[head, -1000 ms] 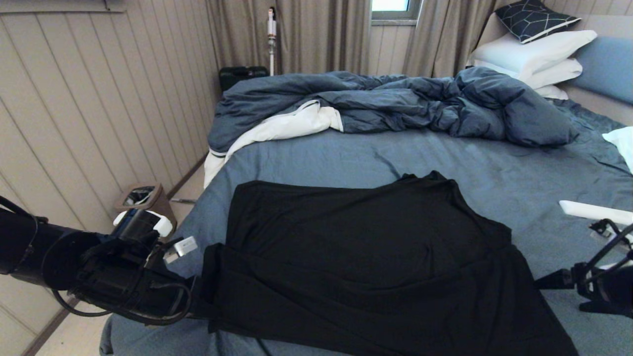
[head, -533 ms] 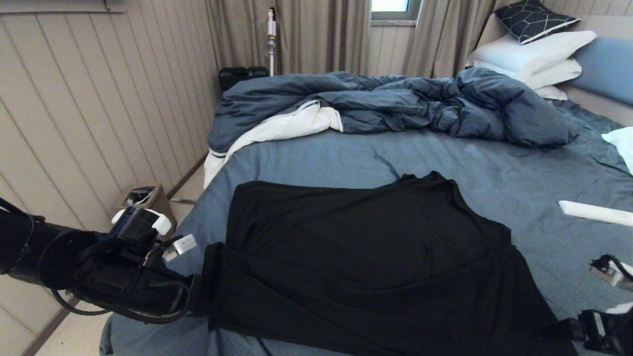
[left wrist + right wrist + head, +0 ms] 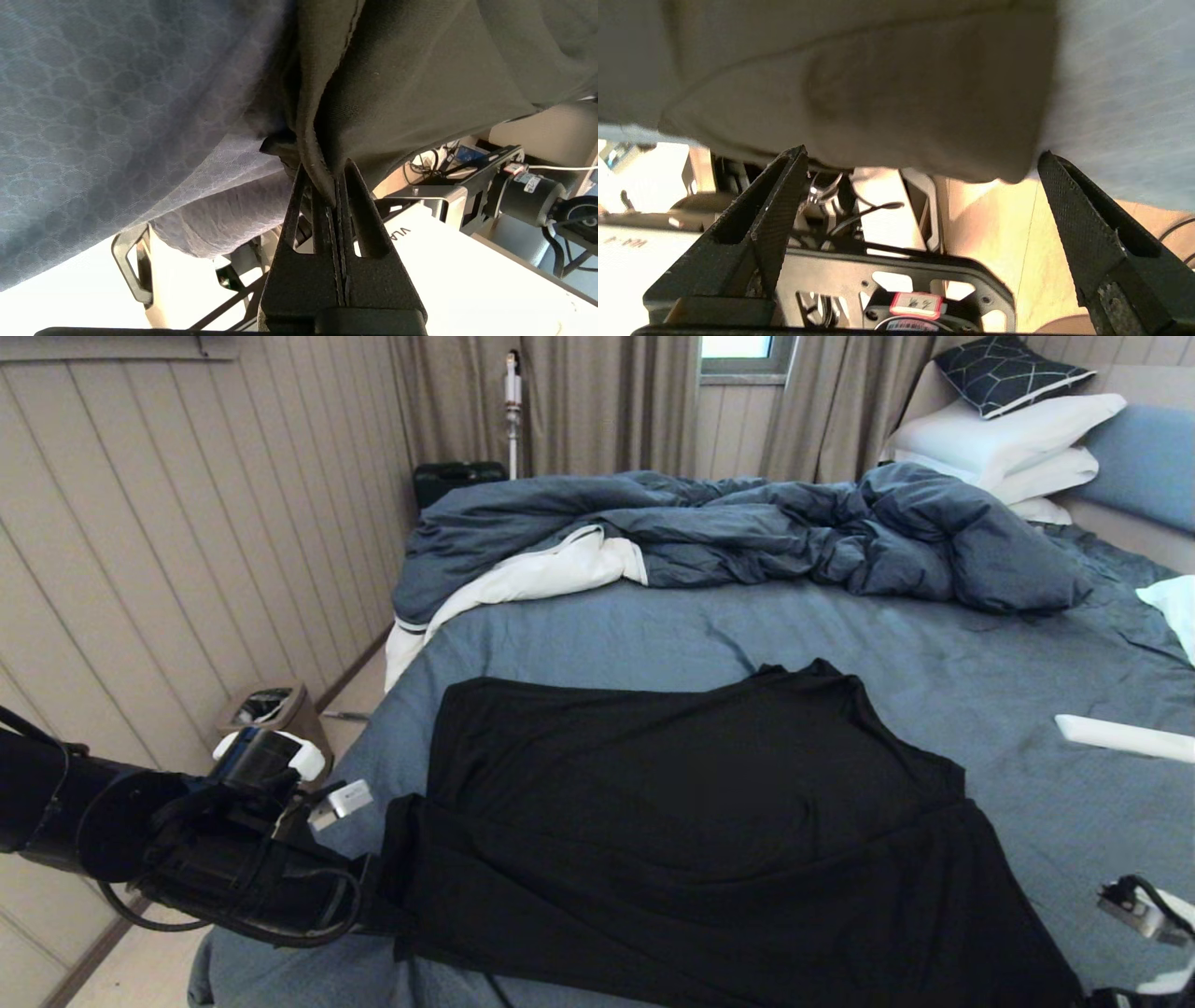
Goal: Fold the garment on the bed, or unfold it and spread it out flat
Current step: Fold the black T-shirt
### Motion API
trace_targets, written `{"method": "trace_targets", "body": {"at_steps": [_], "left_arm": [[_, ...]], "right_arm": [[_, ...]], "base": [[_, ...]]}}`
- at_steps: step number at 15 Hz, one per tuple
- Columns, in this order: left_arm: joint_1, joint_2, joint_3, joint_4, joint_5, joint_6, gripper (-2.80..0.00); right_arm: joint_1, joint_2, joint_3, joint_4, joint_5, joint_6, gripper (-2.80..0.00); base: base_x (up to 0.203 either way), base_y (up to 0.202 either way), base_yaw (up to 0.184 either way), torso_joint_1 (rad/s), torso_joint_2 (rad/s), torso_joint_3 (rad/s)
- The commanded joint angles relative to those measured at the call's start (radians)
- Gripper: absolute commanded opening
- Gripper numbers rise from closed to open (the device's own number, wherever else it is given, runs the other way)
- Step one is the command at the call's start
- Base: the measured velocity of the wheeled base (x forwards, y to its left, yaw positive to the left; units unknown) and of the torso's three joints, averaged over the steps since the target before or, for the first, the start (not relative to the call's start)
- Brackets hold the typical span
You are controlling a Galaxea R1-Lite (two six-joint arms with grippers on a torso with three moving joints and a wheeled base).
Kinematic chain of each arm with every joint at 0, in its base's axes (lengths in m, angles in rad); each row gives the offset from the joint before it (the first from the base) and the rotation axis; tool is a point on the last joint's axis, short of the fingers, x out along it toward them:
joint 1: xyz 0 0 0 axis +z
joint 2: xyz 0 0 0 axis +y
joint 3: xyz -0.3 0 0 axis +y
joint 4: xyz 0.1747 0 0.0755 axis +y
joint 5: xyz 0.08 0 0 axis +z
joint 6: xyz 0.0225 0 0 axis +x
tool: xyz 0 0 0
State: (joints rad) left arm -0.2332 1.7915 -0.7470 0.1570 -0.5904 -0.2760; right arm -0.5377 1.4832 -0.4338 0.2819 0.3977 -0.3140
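The garment (image 3: pixel 709 831), a black T-shirt with its plain side up, lies spread across the near part of the bed (image 3: pixel 597 635), with a crease running across its near half. My left gripper (image 3: pixel 378 896) is at the shirt's near left corner, by the bed's edge. In the left wrist view that gripper (image 3: pixel 327 177) is shut on the garment's hem (image 3: pixel 317 154). My right gripper (image 3: pixel 922 153) stands open at the near right corner. That corner of the garment (image 3: pixel 878 93) hangs over the bed edge between its fingers, and neither finger presses on it. The print and lettering are hidden.
A rumpled dark blue duvet (image 3: pixel 747 532) lies across the far half of the bed. White pillows (image 3: pixel 1008 448) and a patterned cushion (image 3: pixel 1008 369) are stacked at the far right. A flat white object (image 3: pixel 1120 737) lies on the sheet at right. A bin (image 3: pixel 271 709) stands on the floor at left.
My right arm has dropped from beside the shirt's right edge down to the bottom right corner of the head view. The left gripper and the garment have stayed put.
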Motion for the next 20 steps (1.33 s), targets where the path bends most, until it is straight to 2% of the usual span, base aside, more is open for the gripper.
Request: {"method": "trace_targets", "body": {"at_steps": [1,8,9,20], "left_arm": [[0.000,0.005,-0.002,0.001,-0.003,-0.002,-2.80],[0.001,0.002,-0.011,0.001,-0.002,-0.002,-2.80],[0.002,0.003,-0.012,0.001,-0.002,-0.003,-2.80],[0.003,-0.001,-0.027,0.008,0.000,-0.015,-2.80]], "right_arm": [[0.005,0.004,0.009,0.002,0.003,-0.002,0.00],[0.015,0.064,0.044,-0.081,0.003,0.003,0.00],[0.016,0.065,0.042,-0.082,0.003,0.003,-2.80],[0.016,-0.097,0.068,-0.052,0.017,0.000,-2.80]], "base": [[0.000,0.000,0.000,0.000,0.00,0.000],[0.000,0.000,0.000,0.000,0.00,0.000],[0.000,0.000,0.000,0.000,0.00,0.000],[0.000,0.000,0.000,0.000,0.00,0.000]]}}
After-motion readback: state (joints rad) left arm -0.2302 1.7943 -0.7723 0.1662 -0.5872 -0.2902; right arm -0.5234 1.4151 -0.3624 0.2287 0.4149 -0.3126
